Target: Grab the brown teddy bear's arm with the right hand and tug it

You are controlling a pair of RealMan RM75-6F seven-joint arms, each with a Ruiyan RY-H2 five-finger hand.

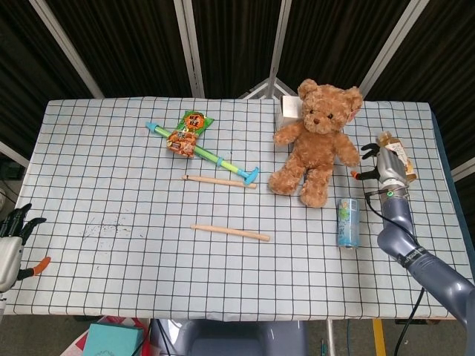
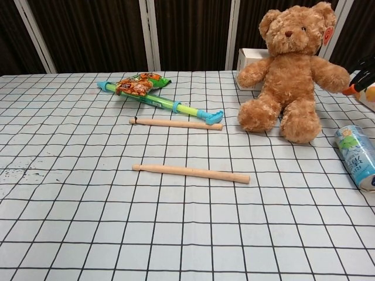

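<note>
The brown teddy bear (image 1: 318,141) (image 2: 291,71) sits upright at the back right of the checked table, arms spread. My right hand (image 1: 381,166) hovers just right of the bear's outstretched arm (image 1: 347,154), fingers apart and empty, apart from the fur. In the chest view only its dark fingertips (image 2: 362,71) and an orange tip show at the right edge, beside the bear's paw (image 2: 335,78). My left hand (image 1: 10,239) hangs off the table's front left corner, fingers spread, holding nothing.
A blue drink can (image 1: 347,222) lies in front of my right hand. A bottle (image 1: 395,154) lies behind it. A white box (image 1: 289,110) stands behind the bear. Two wooden sticks (image 1: 230,233) (image 1: 219,180), a green-blue toy (image 1: 202,153) and a snack bag (image 1: 189,133) lie mid-table.
</note>
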